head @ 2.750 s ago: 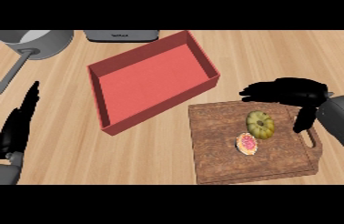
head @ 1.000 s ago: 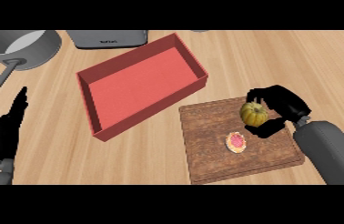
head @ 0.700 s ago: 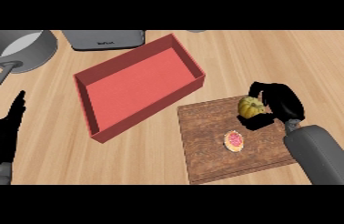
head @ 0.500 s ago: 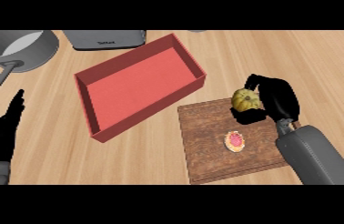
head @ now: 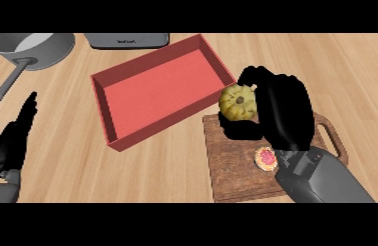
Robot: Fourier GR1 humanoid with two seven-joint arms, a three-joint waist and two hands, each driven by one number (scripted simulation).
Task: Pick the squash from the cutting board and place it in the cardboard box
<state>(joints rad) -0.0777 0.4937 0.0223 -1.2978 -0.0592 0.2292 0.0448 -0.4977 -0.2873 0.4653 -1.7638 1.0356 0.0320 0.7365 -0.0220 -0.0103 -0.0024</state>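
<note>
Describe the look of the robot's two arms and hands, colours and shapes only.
The right hand is matt black, with thick, blocky fingers and a thumb, joined to a smooth, rounded grey forearm. The left hand is also black, seen edge-on as a slim shape at the view's left edge. No cables, markings or sleeves are visible on either.
</note>
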